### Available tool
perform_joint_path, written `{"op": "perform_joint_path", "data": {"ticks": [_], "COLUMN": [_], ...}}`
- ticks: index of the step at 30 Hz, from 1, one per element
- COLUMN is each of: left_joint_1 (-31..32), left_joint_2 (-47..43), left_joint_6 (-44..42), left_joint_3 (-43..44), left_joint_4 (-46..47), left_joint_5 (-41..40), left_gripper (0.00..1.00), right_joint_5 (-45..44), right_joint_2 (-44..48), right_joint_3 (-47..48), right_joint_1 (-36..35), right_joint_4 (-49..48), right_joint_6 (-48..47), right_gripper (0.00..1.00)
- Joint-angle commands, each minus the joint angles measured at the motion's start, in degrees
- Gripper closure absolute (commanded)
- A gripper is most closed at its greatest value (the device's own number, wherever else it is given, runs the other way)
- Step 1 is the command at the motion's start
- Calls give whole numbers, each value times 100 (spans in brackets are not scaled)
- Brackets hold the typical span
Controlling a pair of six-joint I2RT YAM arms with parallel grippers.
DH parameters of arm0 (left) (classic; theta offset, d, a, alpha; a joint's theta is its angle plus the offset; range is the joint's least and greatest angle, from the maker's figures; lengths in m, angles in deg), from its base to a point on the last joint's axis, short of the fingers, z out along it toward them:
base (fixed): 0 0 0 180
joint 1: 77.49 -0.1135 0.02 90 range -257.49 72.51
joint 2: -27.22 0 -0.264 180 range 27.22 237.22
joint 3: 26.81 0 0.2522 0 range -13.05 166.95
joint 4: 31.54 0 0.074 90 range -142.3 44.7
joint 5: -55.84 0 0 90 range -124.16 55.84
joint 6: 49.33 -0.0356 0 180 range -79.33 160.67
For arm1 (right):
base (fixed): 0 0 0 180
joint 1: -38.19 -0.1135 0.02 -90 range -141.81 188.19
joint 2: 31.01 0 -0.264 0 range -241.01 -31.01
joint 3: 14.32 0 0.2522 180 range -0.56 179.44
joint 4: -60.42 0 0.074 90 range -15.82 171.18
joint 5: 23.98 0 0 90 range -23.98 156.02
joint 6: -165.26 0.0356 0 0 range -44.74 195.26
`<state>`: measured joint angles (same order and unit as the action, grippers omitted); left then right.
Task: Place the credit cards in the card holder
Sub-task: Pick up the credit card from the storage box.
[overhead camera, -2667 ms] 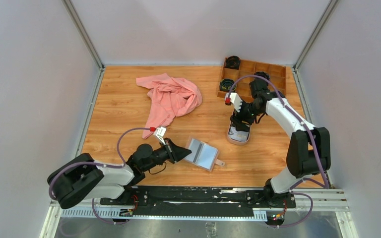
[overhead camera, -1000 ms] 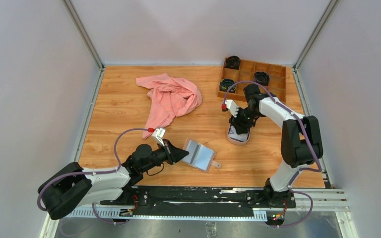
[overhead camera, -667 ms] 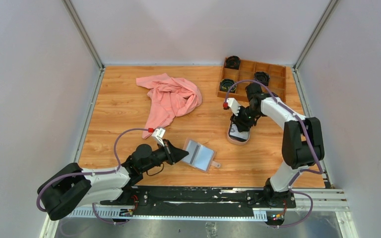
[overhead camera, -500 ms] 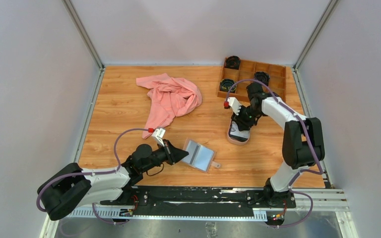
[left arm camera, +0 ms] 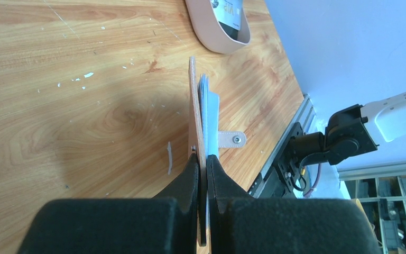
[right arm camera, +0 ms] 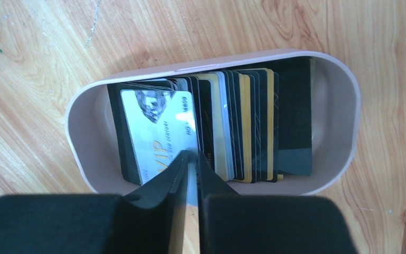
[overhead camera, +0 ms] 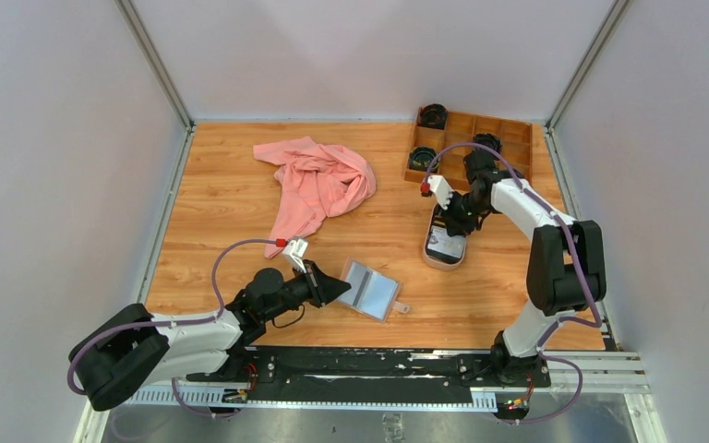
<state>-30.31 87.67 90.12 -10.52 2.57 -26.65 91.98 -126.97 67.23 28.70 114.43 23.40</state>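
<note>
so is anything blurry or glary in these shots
left wrist: the left gripper is soft, the card holder sharp, a dim shadow beside it; right wrist: the right gripper blurs, the silver card reads clearly; top external: even light, soft shadows.

Table [left arm camera: 84, 79] = smooth wood-grain top w/ slight sheen & pale scuffs; tray [right arm camera: 349, 95] = smooth matt pinkish plastic; credit cards [right arm camera: 164, 132] = glossy plastic; card holder [left arm camera: 193, 106] = matt tan leather-look outside w/ shiny metal snap stud [left arm camera: 237, 139]; cloth [overhead camera: 318, 185] = soft crumpled pink fabric; box [overhead camera: 515, 137] = matt bare wood.
</note>
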Motion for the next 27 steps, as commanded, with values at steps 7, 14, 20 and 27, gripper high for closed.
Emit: {"op": "perform_joint_path", "data": {"ticks": [7, 14, 20, 27], "left_joint_1": [43, 37, 38, 38], "left_joint_2": [-120, -132, -203, -184], "left_joint_6": [-127, -138, -153, -159], "left_joint_3": [72, 107, 125, 168], "left_joint_4": [73, 46, -44, -77], "left_joint_5": [-17, -13, -15, -2], "left_gripper": [100, 100, 100, 100], "right_joint_5": [-42, 240, 834, 645], "right_joint_2": [78, 186, 423, 316], "right_joint_3": [136, 145, 69, -117], "right_joint_1": [192, 238, 290, 91], "right_joint_4": [-37, 15, 178, -44], "right_joint_6": [24, 73, -34, -42], "right_gripper": [99, 79, 51, 31]}}
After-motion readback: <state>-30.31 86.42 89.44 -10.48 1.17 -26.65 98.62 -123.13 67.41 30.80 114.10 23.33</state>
